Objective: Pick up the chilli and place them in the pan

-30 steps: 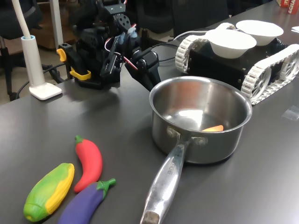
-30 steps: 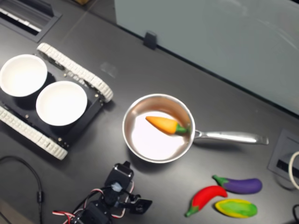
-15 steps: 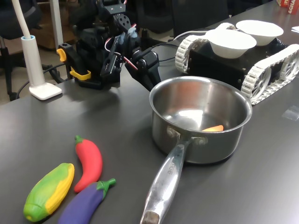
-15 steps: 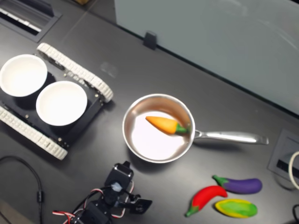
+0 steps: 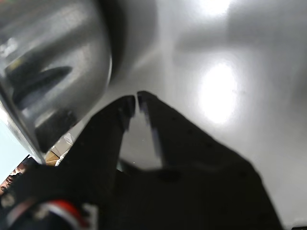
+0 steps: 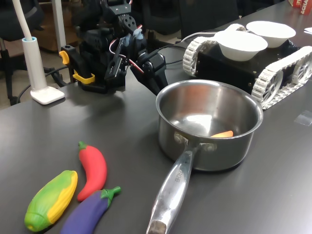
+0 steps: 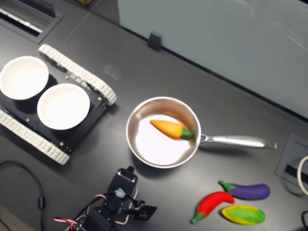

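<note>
Nothing has moved since earlier. On the bench (image 6: 273, 195), the pan (image 7: 161, 132) holds a carrot (image 7: 171, 129). Jaws (image 5: 133, 101) nearly closed, empty, beside the pan's wall. The chilli (image 7: 211, 205) lies well apart toward the second exterior view's right, long axis slanting.

The pan (image 6: 209, 127) is polished steel, bright enough to mirror the room, with a brushed metal handle riveted on. The chilli (image 6: 92, 169) looks like smooth, softly matt rubbery plastic, as do the corn (image 6: 51, 200) and eggplant (image 6: 90, 211) beside it. The table (image 6: 58, 131) is dark and smooth with a faint sheen. The gripper (image 6: 157, 77) is matt black plastic. Both bowls (image 6: 241, 44) seem plain white, matt.
</note>
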You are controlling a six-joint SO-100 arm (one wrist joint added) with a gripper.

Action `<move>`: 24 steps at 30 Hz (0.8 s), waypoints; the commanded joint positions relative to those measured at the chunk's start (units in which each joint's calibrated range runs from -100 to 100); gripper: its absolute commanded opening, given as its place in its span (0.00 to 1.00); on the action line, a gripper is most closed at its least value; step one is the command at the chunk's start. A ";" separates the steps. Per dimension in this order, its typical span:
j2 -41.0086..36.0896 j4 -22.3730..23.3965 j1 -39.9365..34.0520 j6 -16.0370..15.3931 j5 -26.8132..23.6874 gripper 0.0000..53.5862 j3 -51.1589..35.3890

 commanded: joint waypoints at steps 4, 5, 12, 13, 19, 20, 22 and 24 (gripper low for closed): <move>-0.92 -2.28 -1.57 -0.77 2.25 0.00 -0.91; -0.92 -2.28 -1.69 -0.77 2.30 0.00 -0.91; -0.83 -0.41 -0.89 -0.60 2.54 0.00 -2.73; -0.83 0.02 0.60 -0.85 2.25 0.00 -3.28; -0.83 0.87 0.15 -0.85 2.78 0.00 -3.82; -0.83 1.22 0.15 -0.85 2.88 0.00 -4.00; -0.83 2.32 0.15 -0.77 3.22 0.00 -4.64; -0.83 3.52 0.15 -0.68 3.57 0.00 -5.55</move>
